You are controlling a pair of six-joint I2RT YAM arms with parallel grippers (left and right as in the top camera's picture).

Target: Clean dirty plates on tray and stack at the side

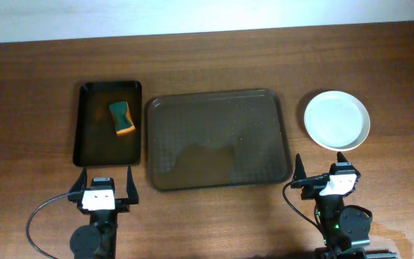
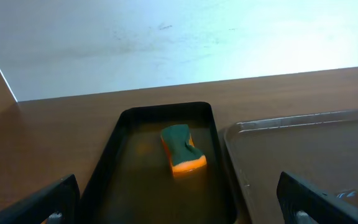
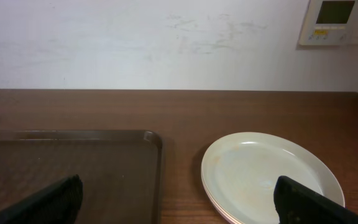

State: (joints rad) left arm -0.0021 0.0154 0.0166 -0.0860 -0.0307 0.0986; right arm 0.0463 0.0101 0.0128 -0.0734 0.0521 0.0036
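Note:
White plates [image 1: 336, 120] sit stacked on the table right of the brown tray [image 1: 218, 139]; the top one looks plain white. The stack also shows in the right wrist view [image 3: 271, 177], with layered rims at its front edge. The brown tray holds no plates. My left gripper [image 1: 100, 183] is open and empty at the near edge of the black tray [image 1: 92, 147]. My right gripper [image 1: 322, 175] is open and empty, near the brown tray's front right corner and the plates.
A green and orange sponge [image 1: 121, 119] lies in the black tray, also seen in the left wrist view [image 2: 183, 149]. The brown tray's rim [image 3: 157, 155] runs left of the plates. A wall stands behind the table.

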